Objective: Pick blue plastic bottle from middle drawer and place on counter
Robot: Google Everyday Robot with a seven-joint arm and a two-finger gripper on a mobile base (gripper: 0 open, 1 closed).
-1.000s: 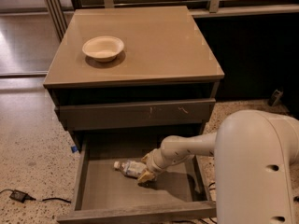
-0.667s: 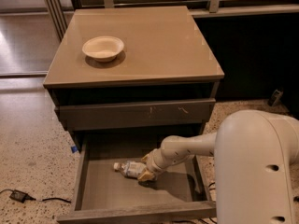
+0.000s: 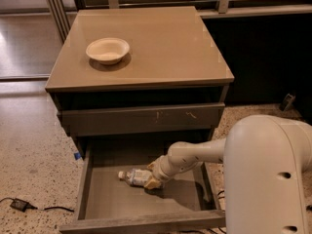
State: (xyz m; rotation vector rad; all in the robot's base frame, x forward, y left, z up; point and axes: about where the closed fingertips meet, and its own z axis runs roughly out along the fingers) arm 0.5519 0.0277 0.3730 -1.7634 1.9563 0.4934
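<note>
Arm [image 3: 197,153] reaches left; tool [image 3: 153,176] held low

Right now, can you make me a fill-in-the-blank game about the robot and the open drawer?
1. The blue plastic bottle lies on its ____ in the middle drawer.
2. The gripper is down inside the drawer, right at the ____.
3. The white bowl on the counter is ____, with nothing in it.

Missing words: side, bottle, empty.
</note>
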